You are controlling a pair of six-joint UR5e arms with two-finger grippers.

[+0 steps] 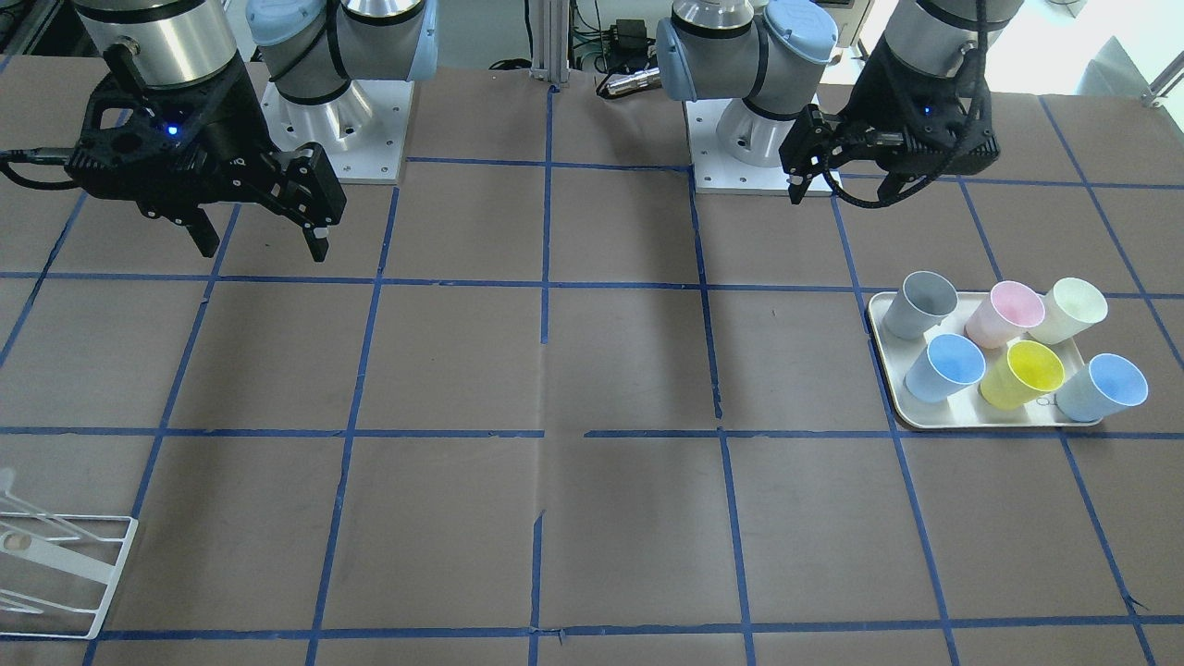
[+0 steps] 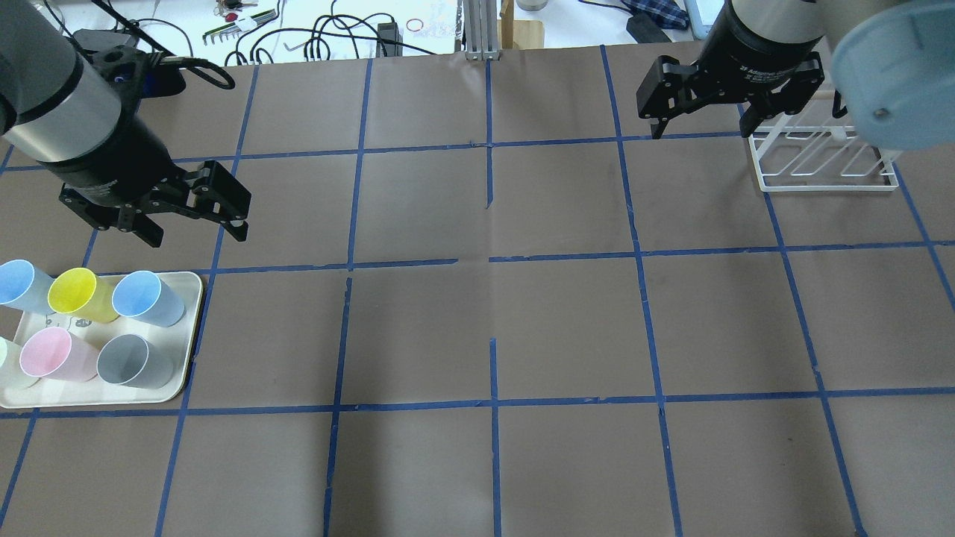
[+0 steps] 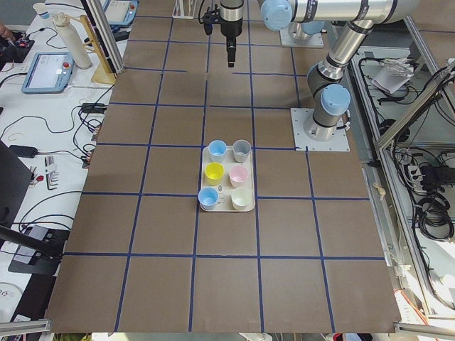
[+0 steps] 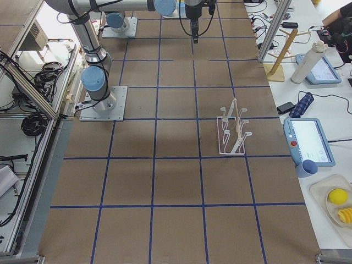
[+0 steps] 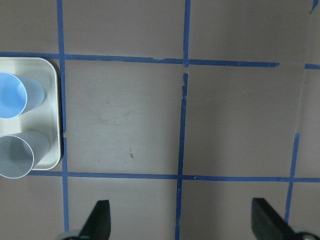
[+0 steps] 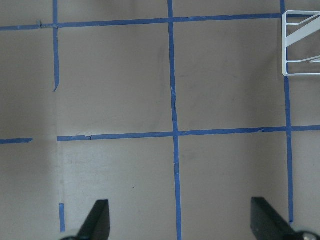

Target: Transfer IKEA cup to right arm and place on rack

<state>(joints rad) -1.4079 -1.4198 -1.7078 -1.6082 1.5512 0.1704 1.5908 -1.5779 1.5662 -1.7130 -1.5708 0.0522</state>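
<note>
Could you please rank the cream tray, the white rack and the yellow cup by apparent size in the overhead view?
1. cream tray, though cut off at the edge
2. white rack, partly hidden
3. yellow cup

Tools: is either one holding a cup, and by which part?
Nothing is held: left tool and right tool are both open and empty.

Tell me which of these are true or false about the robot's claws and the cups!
The yellow cup stands between two blue cups on the tray. True.
The left claw holds a cup. False: it is open and empty.
A cup hangs on the rack. False: the rack holds no cup.
The right claw is open. True.
The tray sits right beside the rack. False: they are at opposite ends of the table.
</note>
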